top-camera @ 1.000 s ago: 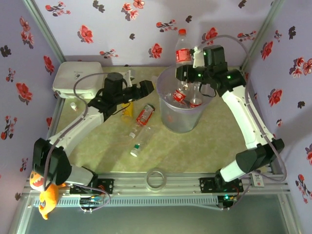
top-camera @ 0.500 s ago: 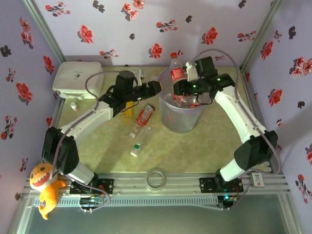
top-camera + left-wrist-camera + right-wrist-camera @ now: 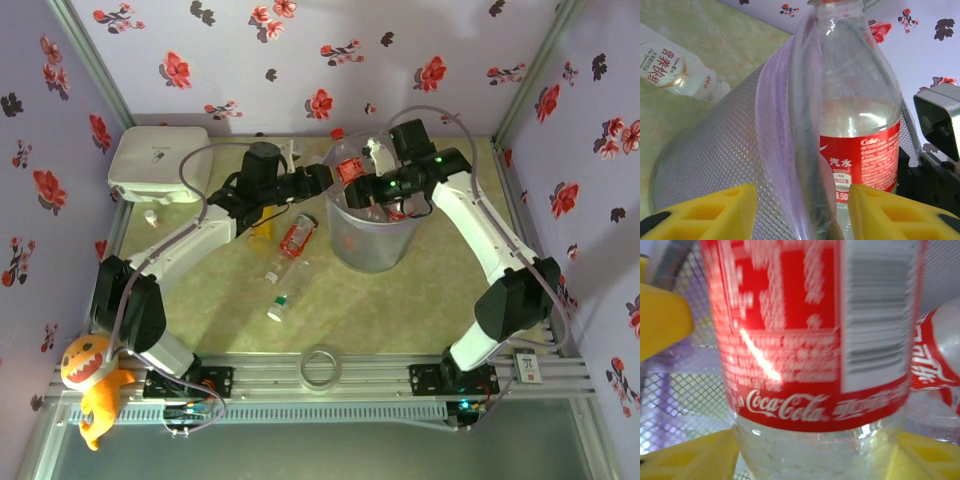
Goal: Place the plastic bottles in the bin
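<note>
Bottle (image 3: 349, 166) lowered into bin (image 3: 371, 250), clear, red label

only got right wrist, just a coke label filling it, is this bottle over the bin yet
Observer: Yes. From above, the bottle has its lower end inside the bin, and its neck tilts up past the far left rim.
Operator: anything close to it on that side
Observer: The left gripper is at the bin's left rim, right beside the bottle. Its wrist view looks at the bottle through the bin wall.
</note>
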You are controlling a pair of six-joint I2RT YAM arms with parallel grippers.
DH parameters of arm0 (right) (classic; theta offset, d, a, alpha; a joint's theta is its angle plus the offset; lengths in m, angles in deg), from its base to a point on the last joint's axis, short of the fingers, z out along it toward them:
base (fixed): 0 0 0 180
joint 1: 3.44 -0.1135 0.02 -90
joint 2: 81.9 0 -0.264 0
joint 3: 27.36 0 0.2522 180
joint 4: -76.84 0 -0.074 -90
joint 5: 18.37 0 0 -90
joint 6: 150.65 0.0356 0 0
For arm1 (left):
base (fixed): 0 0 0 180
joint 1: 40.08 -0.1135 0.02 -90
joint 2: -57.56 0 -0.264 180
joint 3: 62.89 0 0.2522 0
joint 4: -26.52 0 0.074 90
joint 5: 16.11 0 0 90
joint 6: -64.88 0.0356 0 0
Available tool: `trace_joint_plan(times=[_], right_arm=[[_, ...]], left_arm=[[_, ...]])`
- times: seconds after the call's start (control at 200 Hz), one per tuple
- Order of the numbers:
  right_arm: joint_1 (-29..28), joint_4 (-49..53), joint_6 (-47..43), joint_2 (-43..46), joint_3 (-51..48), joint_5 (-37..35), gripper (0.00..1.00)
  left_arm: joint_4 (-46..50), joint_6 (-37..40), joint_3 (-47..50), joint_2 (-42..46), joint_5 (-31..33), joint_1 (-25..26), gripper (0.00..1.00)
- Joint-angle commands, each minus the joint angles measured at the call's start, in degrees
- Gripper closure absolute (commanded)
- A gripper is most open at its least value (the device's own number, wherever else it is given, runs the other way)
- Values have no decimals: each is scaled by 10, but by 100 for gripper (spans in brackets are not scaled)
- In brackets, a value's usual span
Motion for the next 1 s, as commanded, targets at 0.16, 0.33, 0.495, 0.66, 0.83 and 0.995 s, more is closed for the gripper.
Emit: trace_joint_plan(times=[0.16, 0.33, 0.495, 0.66, 0.83, 0.995], right_arm=[[11, -6, 6, 7, 68, -58, 35], [3, -37, 33, -21, 63, -53, 45], [-6, -32, 33, -31, 34, -58, 50], [-9, -30, 34, -21, -23, -70, 51], [-10, -39, 41, -23, -49, -66, 53], [-4, -33, 37, -22, -10, -85, 53]], left_arm=[[12, 10, -17, -9, 23, 8, 52], [13, 10, -21, -15, 23, 10, 52], [14, 10, -25, -19, 24, 11, 53], [13, 11, -27, -24, 25, 11, 54], [6, 6, -30, -34, 25, 15, 55], [11, 11, -34, -34, 25, 17, 55]])
